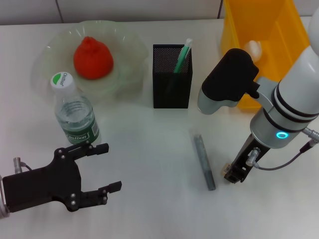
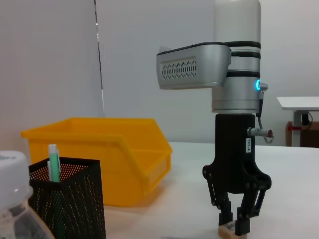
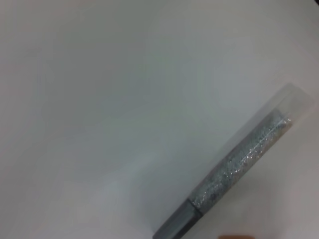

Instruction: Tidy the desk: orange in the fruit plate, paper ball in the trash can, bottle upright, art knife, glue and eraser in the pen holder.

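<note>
Closing on the eraser (image 2: 228, 229) on the desk (image 1: 149, 149), the right gripper (image 2: 233, 223) points straight down with its fingers around the little beige block. Its label is too small to read. Just beside it lies one gray glitter glue stick (image 1: 204, 161). One black pen holder (image 1: 172, 77) holds a green pen (image 1: 182, 57). One bottle (image 1: 75, 115) stands upright; its cap says "C'estbon". One orange (image 1: 93, 58) sits in the fruit plate (image 1: 50, 52). One paper ball (image 1: 254, 48) lies in the yellow trash can (image 1: 269, 25). The left gripper (image 1: 107, 167) is wide open near the bottle, holding nothing.
</note>
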